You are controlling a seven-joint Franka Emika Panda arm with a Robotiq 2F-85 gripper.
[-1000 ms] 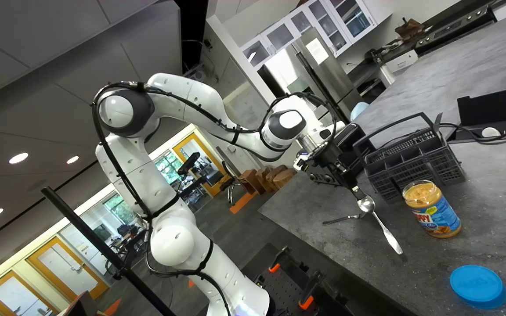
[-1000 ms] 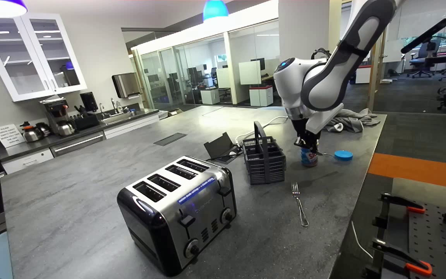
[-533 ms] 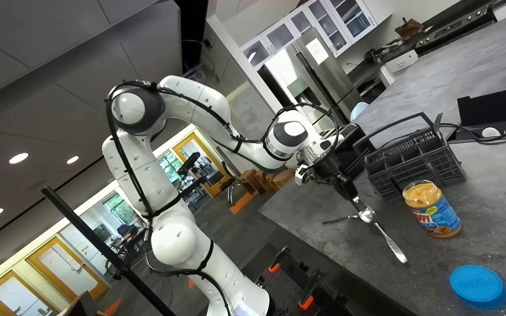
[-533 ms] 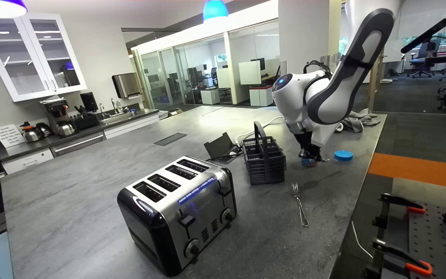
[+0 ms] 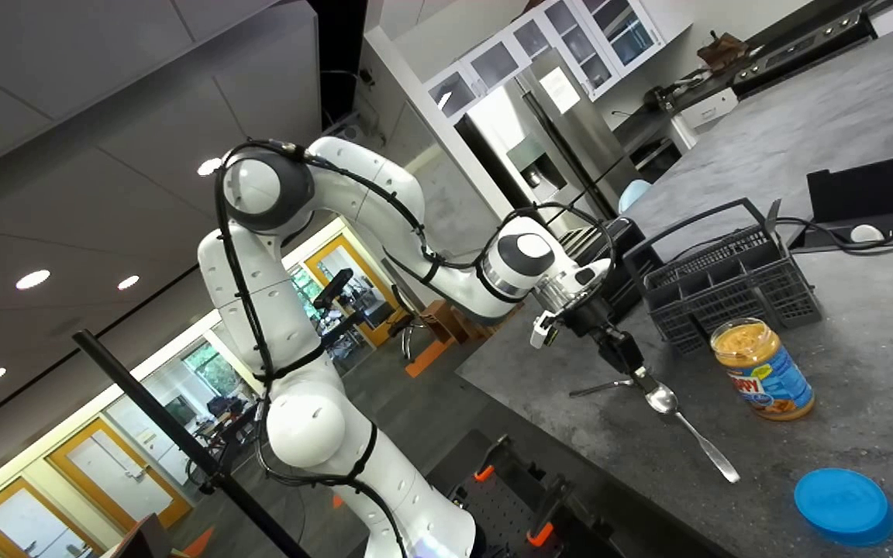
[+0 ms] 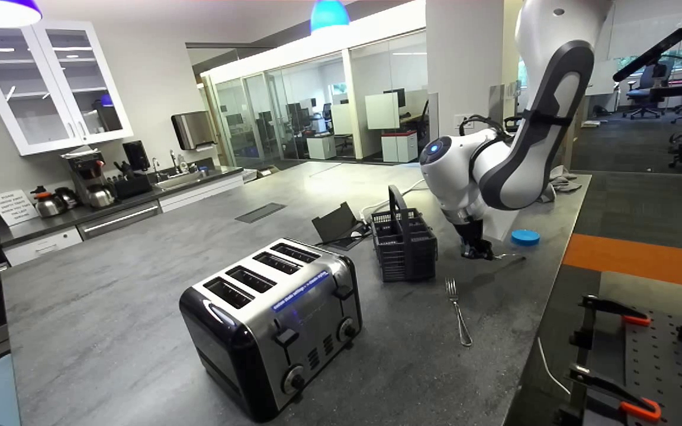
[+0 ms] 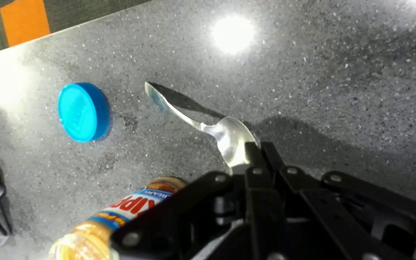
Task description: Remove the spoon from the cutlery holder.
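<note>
The silver spoon (image 5: pixel 662 400) is out of the cutlery holder. My gripper (image 5: pixel 650 380) is shut on the edge of its bowl, low over the grey counter. In the wrist view the fingertips (image 7: pixel 260 146) pinch the bowl's rim, and the spoon (image 7: pixel 231 135) has its handle pointing away to the upper left. The handle's end meets its shadow; I cannot tell whether it touches the counter. The dark cutlery holder (image 5: pixel 733 291), a basket with a tall handle, stands beside the gripper in both exterior views (image 6: pixel 405 254). A metal utensil (image 5: pixel 772 215) sticks up at its far end.
A fork (image 6: pixel 458 313) lies on the counter near the holder. An open peanut butter jar (image 5: pixel 764 380) stands close to the spoon, with a blue lid (image 5: pixel 842 504) beyond it. A toaster (image 6: pixel 270 319) stands on the holder's other side. The counter's edge (image 7: pixel 96 23) shows in the wrist view.
My gripper has come down towards the counter with the spoon, moving down and right in an exterior view. The holder, fork, jar and lid have not moved.
</note>
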